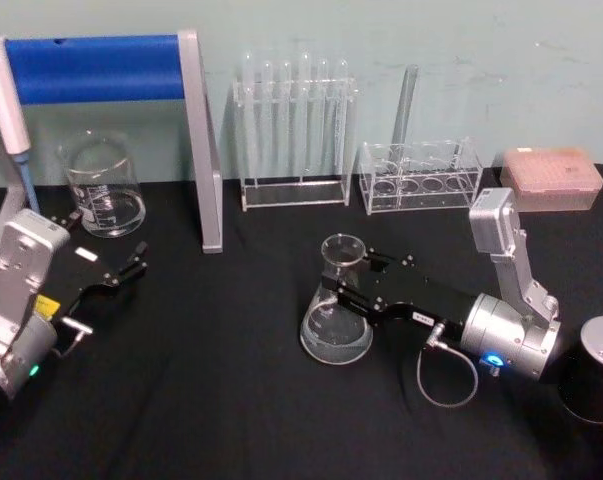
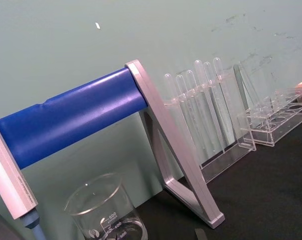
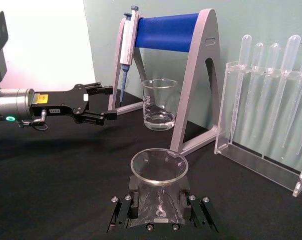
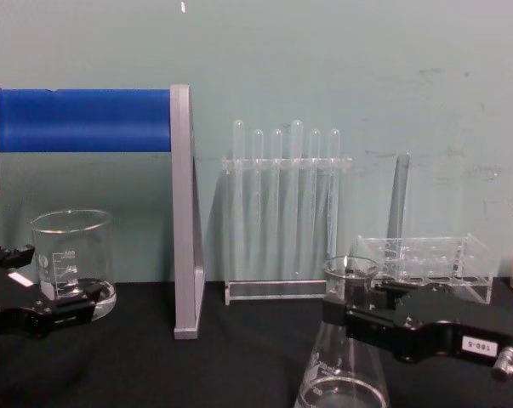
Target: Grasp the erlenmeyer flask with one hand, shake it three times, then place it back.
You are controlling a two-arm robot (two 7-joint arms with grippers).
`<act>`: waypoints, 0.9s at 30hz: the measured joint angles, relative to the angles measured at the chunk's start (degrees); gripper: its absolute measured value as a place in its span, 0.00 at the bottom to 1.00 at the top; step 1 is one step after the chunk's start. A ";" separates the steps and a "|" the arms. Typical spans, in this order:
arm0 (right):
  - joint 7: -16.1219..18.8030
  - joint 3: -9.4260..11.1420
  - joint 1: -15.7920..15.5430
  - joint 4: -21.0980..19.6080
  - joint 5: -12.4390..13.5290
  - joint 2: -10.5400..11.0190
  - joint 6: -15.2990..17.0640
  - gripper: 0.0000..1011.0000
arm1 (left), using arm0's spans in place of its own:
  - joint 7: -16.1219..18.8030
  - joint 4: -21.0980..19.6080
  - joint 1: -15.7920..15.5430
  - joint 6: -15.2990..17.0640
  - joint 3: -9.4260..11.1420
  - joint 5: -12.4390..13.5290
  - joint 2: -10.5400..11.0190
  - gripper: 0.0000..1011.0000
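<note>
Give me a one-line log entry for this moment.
right pincer: shut on neck | erlenmeyer flask: upright, mid-table | left pincer: open, idle beside beaker

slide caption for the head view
Right gripper holds the erlenmeyer flask by its neck; left gripper open near the beaker.

My head camera is looking down on the table (image 1: 231, 400), while my chest camera is facing level across it. My right wrist camera is sitting close behind the erlenmeyer flask (image 3: 159, 172), and my left one is tilting up at the blue stand (image 2: 70, 120), which all four views are sharing.
</note>
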 joint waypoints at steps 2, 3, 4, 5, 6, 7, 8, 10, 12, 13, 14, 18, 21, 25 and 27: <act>-0.12 -0.03 -0.03 -0.05 -0.05 -0.02 0.00 0.44 | 0.00 0.00 0.00 0.00 0.00 0.00 0.00 0.99; -0.18 -0.03 -0.04 -0.07 -0.08 -0.02 0.00 0.44 | 0.00 0.00 0.00 0.00 0.00 0.00 0.00 0.99; -0.20 -0.04 -0.05 -0.09 -0.09 -0.03 -0.01 0.44 | 0.00 0.00 0.00 0.00 0.00 0.00 0.00 0.99; -0.21 -0.04 -0.06 -0.09 -0.10 -0.02 -0.01 0.44 | 0.00 0.00 0.00 0.00 0.00 0.00 0.00 0.99; -0.21 -0.04 -0.06 -0.09 -0.10 -0.02 -0.01 0.44 | 0.00 0.00 0.00 0.00 0.00 0.00 0.00 0.99; -0.21 -0.04 -0.06 -0.09 -0.10 -0.02 -0.01 0.44 | 0.00 0.00 0.00 0.00 0.00 0.00 0.00 0.99; -0.21 -0.04 -0.07 -0.09 -0.10 -0.02 -0.01 0.44 | 0.00 0.00 0.00 0.00 0.00 0.00 0.00 0.99; -0.21 -0.04 -0.08 -0.09 -0.10 -0.01 -0.01 0.44 | 0.00 0.00 0.00 0.00 0.00 0.00 0.00 0.99; -0.21 -0.03 -0.08 -0.09 -0.09 -0.01 -0.02 0.44 | 0.00 0.00 0.00 0.00 0.00 0.00 0.00 0.99; -0.21 -0.03 -0.09 -0.09 -0.10 0.00 -0.01 0.44 | 0.00 0.00 0.00 0.00 0.00 0.00 0.00 0.99; -0.21 -0.03 -0.09 -0.09 -0.09 0.00 -0.02 0.44 | 0.00 0.00 0.00 0.00 0.00 0.00 0.00 0.99; -0.20 -0.02 -0.10 -0.09 -0.09 0.00 0.00 0.44 | 0.00 0.00 0.00 0.00 0.00 0.00 0.00 0.99; -0.19 0.00 -0.10 -0.09 -0.09 0.00 0.01 0.44 | 0.00 0.00 0.00 0.00 0.00 0.00 0.00 0.99; -0.17 0.00 -0.10 -0.09 -0.08 0.00 0.01 0.44 | 0.00 0.00 0.00 0.00 0.00 0.00 0.00 0.99; -0.16 0.00 -0.10 -0.09 -0.07 0.00 0.01 0.44 | 0.00 0.00 0.00 0.00 0.00 0.00 0.00 0.99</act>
